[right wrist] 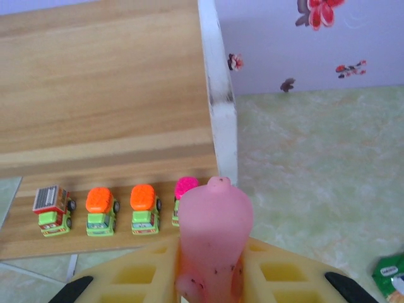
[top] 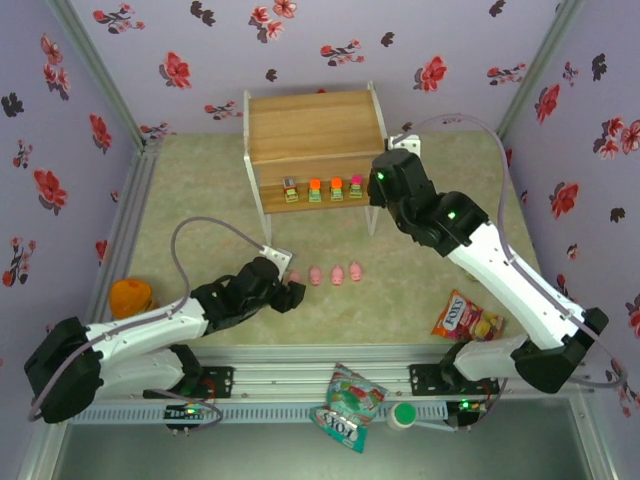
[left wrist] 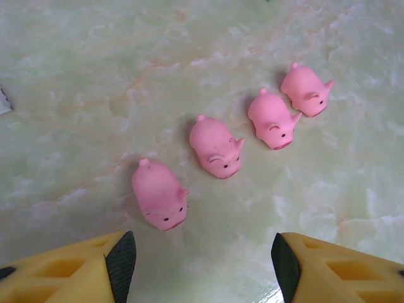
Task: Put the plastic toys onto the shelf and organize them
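Pink pig (right wrist: 214,237) in right hand (right wrist: 210,289)

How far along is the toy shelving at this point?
Done: four green-based plastic toy trucks stand in a row on the lower board of the wooden shelf. In hand: the right gripper holds one pink plastic pig near the shelf. Remaining: four pink pigs on the table, ahead of the open left gripper.
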Tool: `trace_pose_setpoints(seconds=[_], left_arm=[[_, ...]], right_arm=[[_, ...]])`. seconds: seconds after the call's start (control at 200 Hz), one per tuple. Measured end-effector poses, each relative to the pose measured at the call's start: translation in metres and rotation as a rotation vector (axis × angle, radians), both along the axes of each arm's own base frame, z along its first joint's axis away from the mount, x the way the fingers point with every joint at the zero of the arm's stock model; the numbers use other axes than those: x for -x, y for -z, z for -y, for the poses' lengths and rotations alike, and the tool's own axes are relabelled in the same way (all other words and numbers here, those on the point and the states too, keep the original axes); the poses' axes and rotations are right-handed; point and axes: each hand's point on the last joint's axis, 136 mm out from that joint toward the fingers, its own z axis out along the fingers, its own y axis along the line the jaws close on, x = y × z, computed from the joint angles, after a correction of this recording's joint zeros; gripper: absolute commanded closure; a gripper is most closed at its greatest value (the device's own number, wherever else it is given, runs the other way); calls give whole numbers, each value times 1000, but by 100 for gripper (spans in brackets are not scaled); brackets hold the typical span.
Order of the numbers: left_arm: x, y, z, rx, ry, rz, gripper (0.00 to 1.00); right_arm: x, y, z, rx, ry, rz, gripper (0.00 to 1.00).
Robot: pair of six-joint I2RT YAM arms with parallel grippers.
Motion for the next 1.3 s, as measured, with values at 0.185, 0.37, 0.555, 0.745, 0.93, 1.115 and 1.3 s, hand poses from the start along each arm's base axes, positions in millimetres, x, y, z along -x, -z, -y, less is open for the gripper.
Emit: trace_pose_setpoints(seconds=[0.185,0.37,0.555,0.745,0.93,1.115,1.3], left_arm=[[0,-5,0,15,1,12,36],[1,-5,-2,18,1,14,36],[1,-5,-2,19,1,14,36],[2,-7,-2,23,1,18,36],[1,-9,-2,29,1,22,36],[1,-9,-2,29,1,22,36],[1,-9,-2,29,1,22,36]], right_arm=[[-10,-18,-10,14,-11,20,73],[-20,-28,-18,43,-20,22,73],[-31,-35,-27,73,-23,25,73],[-43,-34,-36,104,-25,15,73],[-55,-34,-41,122,-18,2,72],[-67,-34,-41,138,-6,-6,72],[-75,-27,-36,153,5,-32,72]])
